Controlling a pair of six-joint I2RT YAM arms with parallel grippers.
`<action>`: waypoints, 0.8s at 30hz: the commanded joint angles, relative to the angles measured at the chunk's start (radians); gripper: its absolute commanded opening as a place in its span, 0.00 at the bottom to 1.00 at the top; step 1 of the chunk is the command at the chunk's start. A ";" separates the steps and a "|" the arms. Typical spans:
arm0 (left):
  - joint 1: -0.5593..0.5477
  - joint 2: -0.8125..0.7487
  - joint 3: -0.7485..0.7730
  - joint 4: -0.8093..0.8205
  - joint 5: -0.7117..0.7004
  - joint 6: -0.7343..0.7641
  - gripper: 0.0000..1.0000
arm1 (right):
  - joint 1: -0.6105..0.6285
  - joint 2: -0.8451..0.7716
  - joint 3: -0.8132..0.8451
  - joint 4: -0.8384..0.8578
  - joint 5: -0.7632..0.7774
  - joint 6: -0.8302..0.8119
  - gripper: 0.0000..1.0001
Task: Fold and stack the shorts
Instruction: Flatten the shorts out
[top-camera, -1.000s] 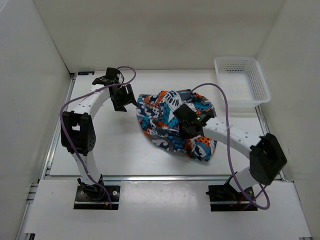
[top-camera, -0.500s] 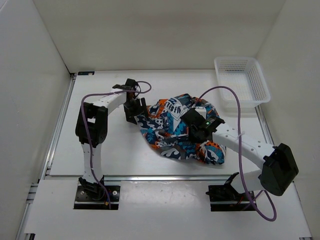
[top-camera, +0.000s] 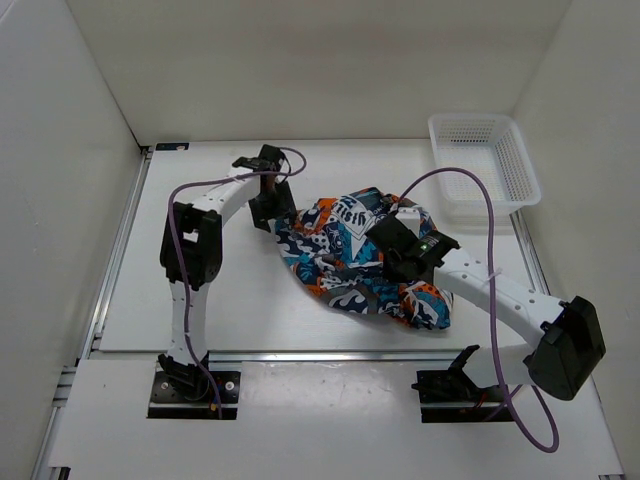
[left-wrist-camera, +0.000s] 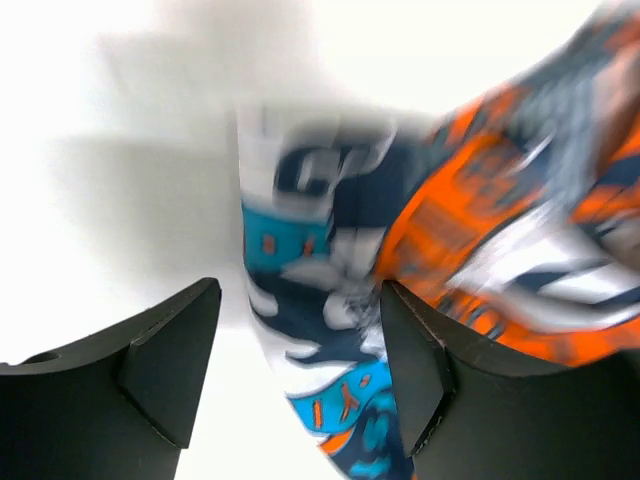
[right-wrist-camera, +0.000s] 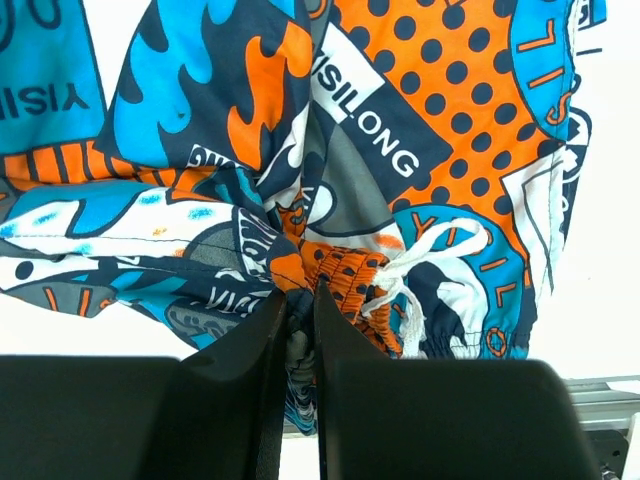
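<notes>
Top view: the shorts (top-camera: 345, 262) lie in a rumpled heap in the middle of the table (top-camera: 200, 300), with the far right edge close to the white basket (top-camera: 528, 170) at the far right corner. The left gripper (top-camera: 268, 212) sits at the heap's far left edge. The right gripper (top-camera: 396, 252) is over the heap's near right part. Taking opposite sides looks meant for pulling the cloth flat before any fold.

Left wrist view: the picture is blurred. The fingers (left-wrist-camera: 165, 350) stand wide apart, and a strip of the shorts' edge runs down between them, not pinched. They seem placed to close on that edge.

Right wrist view: the fingers (right-wrist-camera: 262, 385) are drawn narrow, with a fold of cloth caught between them just beside the gathered waistband and its white drawstring (right-wrist-camera: 420, 265). Holding near the waistband probably gives a firm anchor while the other side is spread.
</notes>
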 joint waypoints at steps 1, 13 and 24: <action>-0.016 0.026 0.140 -0.062 -0.161 0.002 0.76 | 0.000 0.001 -0.007 -0.025 0.042 0.005 0.01; -0.016 0.170 0.262 -0.105 -0.118 0.039 0.70 | 0.000 0.024 -0.007 -0.025 0.022 0.015 0.01; -0.003 0.037 0.291 -0.143 -0.152 0.019 0.10 | -0.009 0.033 0.035 -0.034 0.044 -0.004 0.01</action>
